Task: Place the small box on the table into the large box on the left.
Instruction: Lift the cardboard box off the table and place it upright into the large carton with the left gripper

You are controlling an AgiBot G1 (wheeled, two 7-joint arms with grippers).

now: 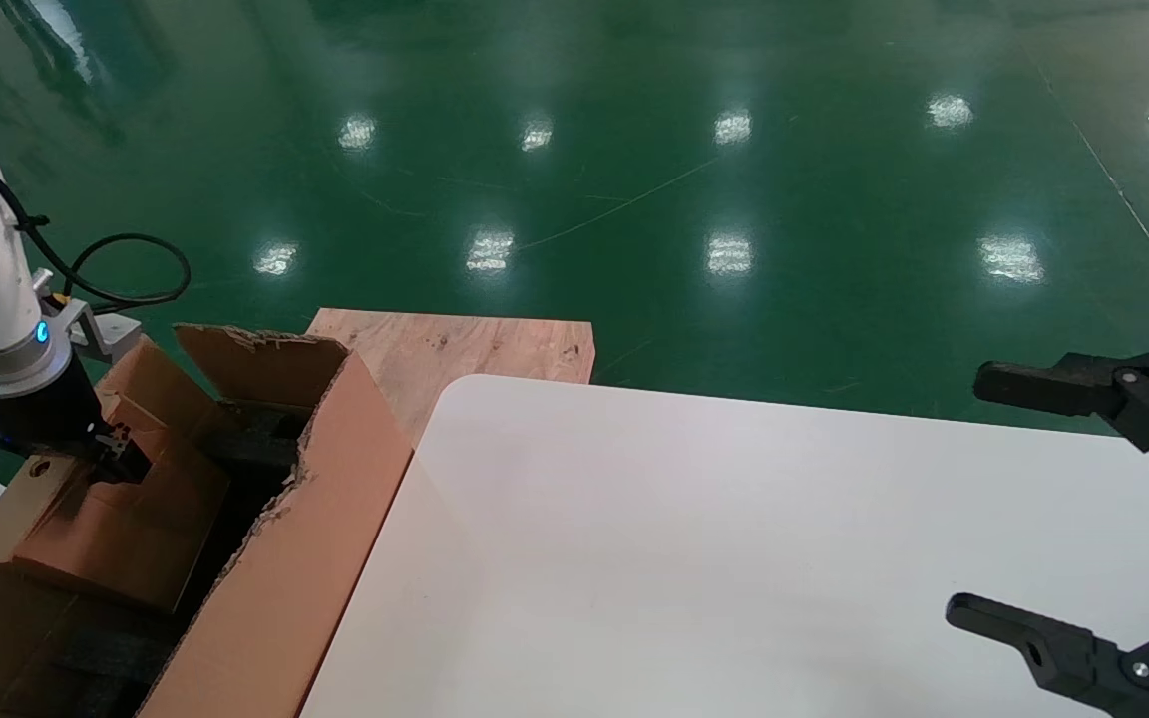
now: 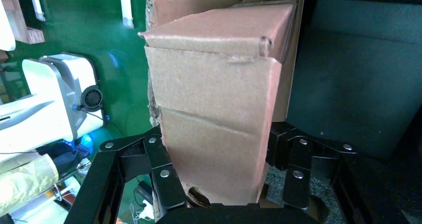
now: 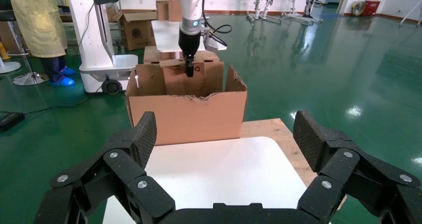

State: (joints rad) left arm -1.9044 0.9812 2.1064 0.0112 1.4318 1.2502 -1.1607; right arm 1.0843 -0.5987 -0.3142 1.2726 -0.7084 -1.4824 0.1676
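At the near right, around 4 o'clock in the head view, the right gripper (image 1: 1063, 509) hovers over the white table (image 1: 734, 558) with its fingers spread wide; its wrist is cut off by the picture's edge. From its own wrist camera the same open fingers (image 3: 139, 139) frame the table's rounded corner (image 3: 224, 169), with nothing between them.

At about 9 o'clock the left gripper (image 1: 111, 454) reaches down inside the large box (image 1: 285, 588), its fingertips mostly hidden by cardboard. The left wrist view shows its fingers (image 2: 164, 174) pinching the small box (image 2: 214, 134) from both sides. That small box (image 1: 126, 519) sits within the carton's walls, tilted, a punched hole visible on its lighter flap; whether it rests on the bottom cannot be told. Black foam (image 1: 235, 449) lies dark and hard to make out beside it.

Behind the carton, toward 11 o'clock, a bare wooden board (image 1: 455, 349) juts out from under the table. Beyond is a glossy green floor (image 1: 634, 150) mirroring ceiling lights. The right wrist view adds more cartons, white robot stands and a person in yellow (image 3: 40, 30), cut off at the head.
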